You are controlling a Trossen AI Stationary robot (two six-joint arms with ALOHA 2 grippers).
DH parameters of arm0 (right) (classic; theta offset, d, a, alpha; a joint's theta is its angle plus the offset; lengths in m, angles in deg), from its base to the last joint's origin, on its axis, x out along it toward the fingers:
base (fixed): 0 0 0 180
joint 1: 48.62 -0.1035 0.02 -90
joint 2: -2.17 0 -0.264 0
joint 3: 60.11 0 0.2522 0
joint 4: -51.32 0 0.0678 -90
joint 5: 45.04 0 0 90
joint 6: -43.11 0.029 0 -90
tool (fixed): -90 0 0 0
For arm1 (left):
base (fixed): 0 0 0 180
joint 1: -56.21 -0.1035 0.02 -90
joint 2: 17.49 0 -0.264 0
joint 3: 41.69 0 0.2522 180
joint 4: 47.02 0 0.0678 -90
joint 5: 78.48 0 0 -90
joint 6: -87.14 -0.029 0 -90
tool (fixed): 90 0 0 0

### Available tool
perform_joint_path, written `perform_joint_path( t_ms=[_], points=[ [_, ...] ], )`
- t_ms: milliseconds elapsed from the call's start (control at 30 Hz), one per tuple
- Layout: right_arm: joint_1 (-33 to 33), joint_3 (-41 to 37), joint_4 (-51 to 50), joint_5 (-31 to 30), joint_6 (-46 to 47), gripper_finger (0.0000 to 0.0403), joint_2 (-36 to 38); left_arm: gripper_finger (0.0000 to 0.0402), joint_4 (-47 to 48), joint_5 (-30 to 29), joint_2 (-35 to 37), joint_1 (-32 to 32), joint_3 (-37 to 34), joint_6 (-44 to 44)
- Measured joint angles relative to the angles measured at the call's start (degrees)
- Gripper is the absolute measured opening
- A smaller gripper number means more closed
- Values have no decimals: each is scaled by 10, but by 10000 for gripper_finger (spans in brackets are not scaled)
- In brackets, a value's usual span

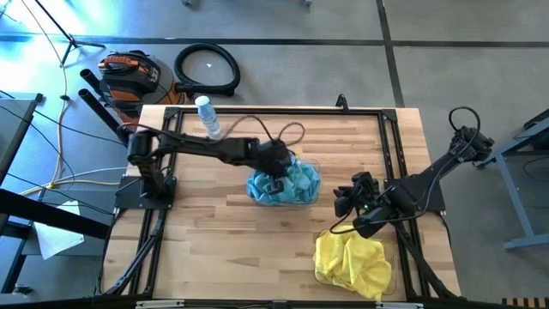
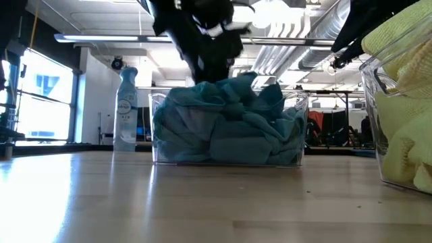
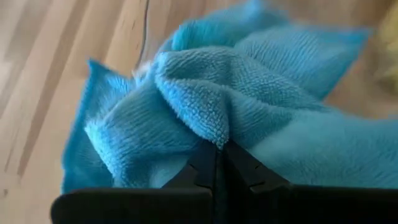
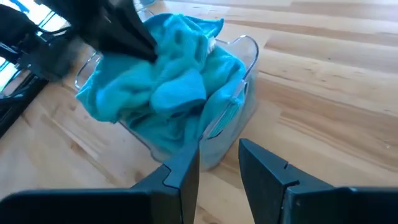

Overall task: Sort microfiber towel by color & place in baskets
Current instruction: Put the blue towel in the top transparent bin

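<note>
High view: teal towels (image 1: 287, 184) heaped, no clear axis.

My left end effector (image 1: 274, 176): down on the teal towels (image 1: 296, 184) heaped in a basket near the counter's (image 1: 214, 240) middle.
My right end effector (image 1: 347, 199): hovering over bare wood, between the teal heap and the right edge.
Yellow towels (image 1: 352, 262): piled in a basket at the near edge, toward the right corner.
Spray bottle (image 1: 208, 118): by the far edge, left of centre.
</note>
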State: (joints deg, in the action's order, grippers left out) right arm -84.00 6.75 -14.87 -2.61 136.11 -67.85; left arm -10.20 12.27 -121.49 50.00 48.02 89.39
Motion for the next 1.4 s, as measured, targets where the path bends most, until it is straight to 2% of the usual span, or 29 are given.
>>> perform_joint_path(
  t_ms=[100,267,433,900,1400],
  points=[
    [12,0,0,1,-11,110,0,0,-5,-28,-42,2,1,9],
    [24,0,4,10,-18,110,0,7,-14,-28,-95,3,4,66],
    [24,0,4,11,-20,110,0,20,-13,-27,-105,7,3,76],
    [24,0,0,11,-20,110,0,97,7,-28,-24,7,-2,66],
    [24,1,-5,11,-20,110,0,101,-4,-28,103,21,0,69]
  ],
)
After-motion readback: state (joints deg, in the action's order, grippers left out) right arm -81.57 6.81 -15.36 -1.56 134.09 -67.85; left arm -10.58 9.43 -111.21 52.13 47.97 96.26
